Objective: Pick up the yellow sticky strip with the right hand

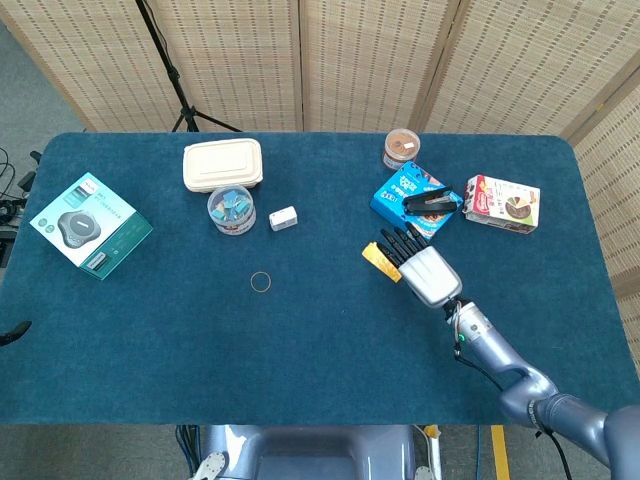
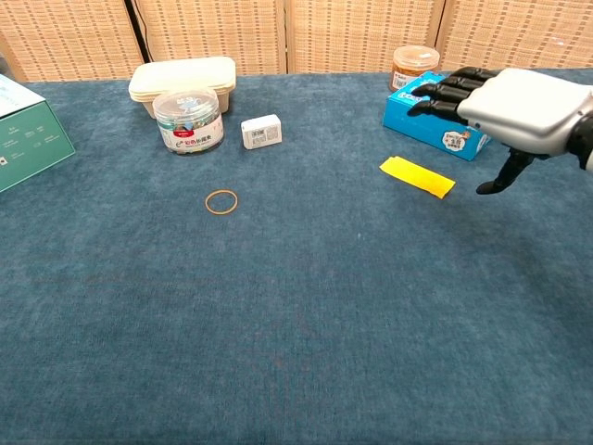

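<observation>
Right hand (image 2: 519, 116) hovers open, fingers spread, holding nothing; yellow sticky strip (image 2: 417, 176) lies just below-left, partly hidden under its fingertips overhead.

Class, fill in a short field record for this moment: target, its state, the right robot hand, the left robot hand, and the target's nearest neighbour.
target: yellow sticky strip
state: flat on the blue table, not gripped
right robot hand: open, raised above the table beside the strip, fingers extended
left robot hand: only a fingertip in view, at the left edge
nearest neighbour: blue box, behind the strip
</observation>
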Available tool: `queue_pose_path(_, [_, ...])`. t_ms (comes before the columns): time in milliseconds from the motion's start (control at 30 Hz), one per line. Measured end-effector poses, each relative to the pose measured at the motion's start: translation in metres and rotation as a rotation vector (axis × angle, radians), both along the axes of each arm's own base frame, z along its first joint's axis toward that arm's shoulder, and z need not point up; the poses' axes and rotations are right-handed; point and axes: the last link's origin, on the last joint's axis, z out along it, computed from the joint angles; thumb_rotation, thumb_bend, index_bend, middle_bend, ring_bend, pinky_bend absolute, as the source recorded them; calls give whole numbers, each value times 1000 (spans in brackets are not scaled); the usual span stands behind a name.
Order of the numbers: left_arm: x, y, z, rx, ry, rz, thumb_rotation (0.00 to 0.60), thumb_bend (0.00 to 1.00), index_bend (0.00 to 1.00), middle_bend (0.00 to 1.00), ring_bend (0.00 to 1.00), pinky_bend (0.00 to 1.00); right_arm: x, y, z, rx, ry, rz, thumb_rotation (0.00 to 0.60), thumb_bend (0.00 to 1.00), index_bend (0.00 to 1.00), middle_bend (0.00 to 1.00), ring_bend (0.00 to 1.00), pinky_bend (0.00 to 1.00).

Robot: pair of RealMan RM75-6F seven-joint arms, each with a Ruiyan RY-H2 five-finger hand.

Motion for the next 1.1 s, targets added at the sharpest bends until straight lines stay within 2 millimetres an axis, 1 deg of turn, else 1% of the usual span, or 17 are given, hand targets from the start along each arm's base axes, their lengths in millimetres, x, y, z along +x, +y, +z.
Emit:
queue_pose_path(200, [-1, 1, 0, -3, -1, 5, 600, 0, 0, 0, 0, 0, 1, -5, -11, 9, 20, 9, 600, 242, 67, 0, 0, 0])
queue_pose_path(800, [-1, 6, -4, -13, 7, 20, 600, 0, 0, 0, 0, 0, -6, -17, -24, -2, 78, 7, 600, 243, 61, 0, 0, 0])
queue_pose_path(1100, [0, 7, -5, -15, -1, 22, 600, 0, 0, 0, 0, 0, -3, -21, -34, 11, 70, 4, 600, 242, 61, 0, 0, 0])
